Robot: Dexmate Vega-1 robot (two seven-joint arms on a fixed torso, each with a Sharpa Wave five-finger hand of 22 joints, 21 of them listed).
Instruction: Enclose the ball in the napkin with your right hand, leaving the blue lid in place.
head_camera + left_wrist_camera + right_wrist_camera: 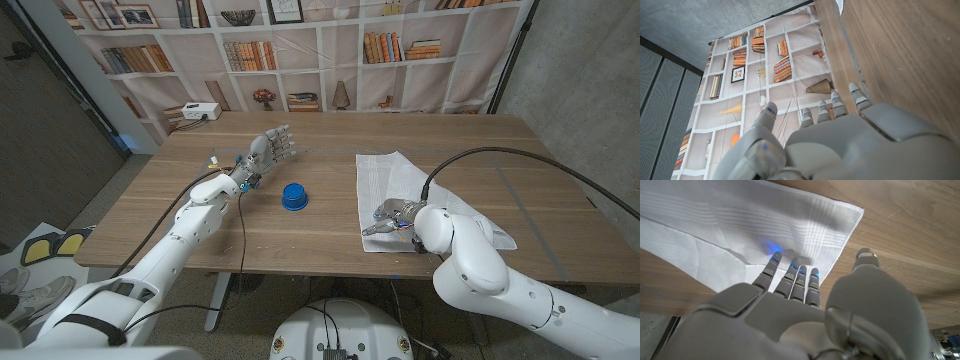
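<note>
My right hand (392,217) rests fingers-down on the near part of the white napkin (395,180), grasping nothing I can see. I can't spot the ball, so I can't judge the wrapping. The blue lid (293,196) sits apart, untouched; my left hand (272,150) is released.

Wooden surface (330,215) stands before a backdrop printed with bookshelves (300,50). Grey concrete wall (585,60) on the right. Grey carpeted floor (60,215) on the left.
</note>
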